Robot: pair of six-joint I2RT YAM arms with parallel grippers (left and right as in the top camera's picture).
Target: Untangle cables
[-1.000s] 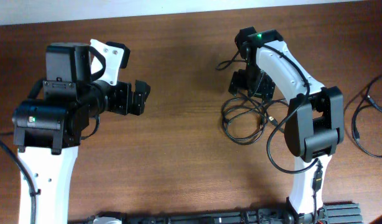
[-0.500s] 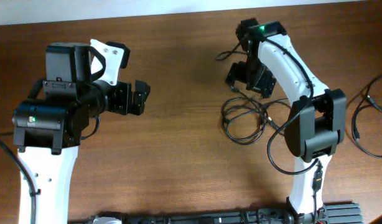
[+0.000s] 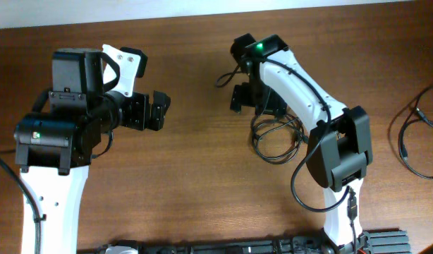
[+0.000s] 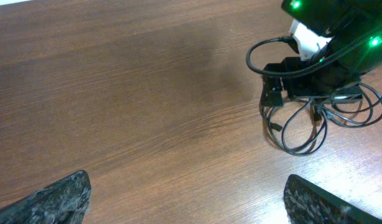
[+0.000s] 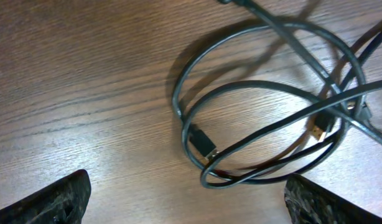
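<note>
The cables [image 3: 276, 137] lie as one bundle of thin black loops on the wooden table, right of centre. My right gripper [image 3: 257, 101] hovers over the bundle's upper left edge, open, with nothing between its fingers. In the right wrist view the loops [image 5: 272, 118] spread ahead of the open right gripper [image 5: 188, 199], and a small plug end [image 5: 203, 143] lies inside them. My left gripper [image 3: 163, 111] stands open well to the left, far from the bundle. In the left wrist view the left gripper [image 4: 188, 199] frames bare wood, with the cables [image 4: 309, 118] at the upper right under the right arm.
A separate black cable loop [image 3: 414, 134] lies near the table's right edge. The table's far edge [image 3: 202, 15] runs along the top. A black base strip [image 3: 273, 247] sits at the near edge between the arms.
The right arm has swung left, from over the bundle's upper right to its upper left, and its jaws have spread a little wider. The left arm has not moved.
</note>
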